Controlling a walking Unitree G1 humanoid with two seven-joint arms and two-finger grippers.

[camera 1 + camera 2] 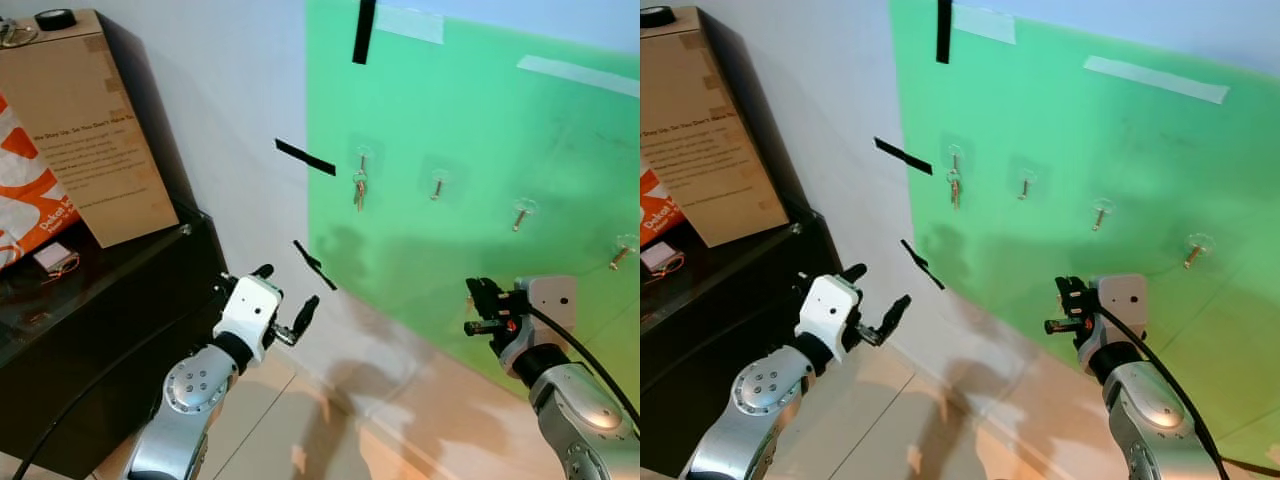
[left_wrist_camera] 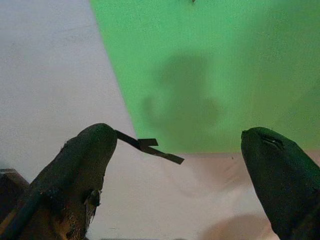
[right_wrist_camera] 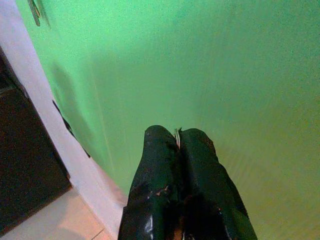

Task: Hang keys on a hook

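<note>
**Keys on first hook, both arms low**

Head view: your keys [image 1: 359,188] hang on the leftmost hook [image 1: 362,158] of the green board [image 1: 480,130]. Left wrist: left gripper [image 2: 175,170] jaws apart, empty. Right wrist: right gripper [image 3: 178,150] jaws together; a careless raise could knock the keys off

Keys [image 1: 359,188] hang on leftmost hook [image 1: 362,160], cabinet [image 1: 110,330] left

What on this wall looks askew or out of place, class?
Three black tape strips sit at odd angles along the green sheet's edge, the lowest peeling. Of four hooks, only the leftmost holds keys.
</note>
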